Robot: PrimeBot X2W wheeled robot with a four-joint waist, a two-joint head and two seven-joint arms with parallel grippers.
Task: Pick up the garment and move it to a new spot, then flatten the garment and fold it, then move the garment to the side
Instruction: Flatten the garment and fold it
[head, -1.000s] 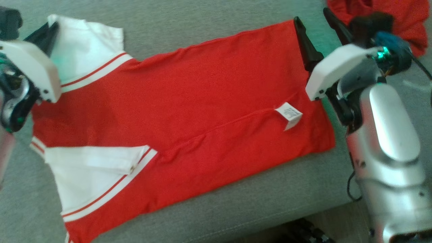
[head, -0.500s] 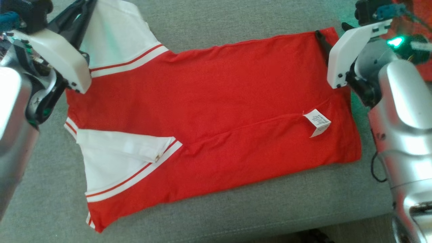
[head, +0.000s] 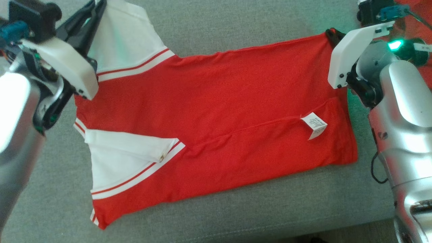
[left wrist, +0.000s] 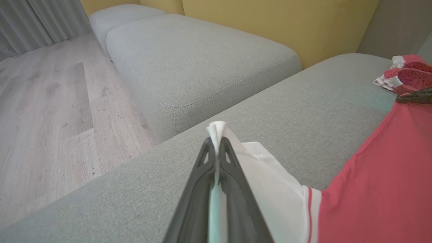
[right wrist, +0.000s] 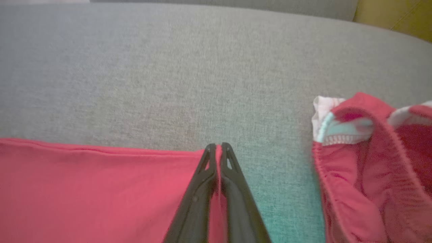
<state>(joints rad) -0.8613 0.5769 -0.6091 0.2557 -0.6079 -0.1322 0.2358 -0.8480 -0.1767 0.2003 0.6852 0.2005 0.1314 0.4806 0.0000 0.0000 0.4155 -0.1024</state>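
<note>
While on the sofa point(head: 236, 20), garment point(head: 219, 111) lengthwise left-right, sleeves point(head: 125, 33) toward left pincer point(left wrist: 216, 143).

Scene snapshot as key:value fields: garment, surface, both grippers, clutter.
garment: red shirt with white sleeves, spread mostly flat, care label showing
surface: grey sofa cushion
left gripper: shut on the edge of the far white sleeve
right gripper: shut on the shirt's far hem corner
clutter: second red garment, crumpled, to the right of the right gripper, apart from the shirt
fold state: a crease runs along the body; the pictures do not show how many layers lie there
</note>
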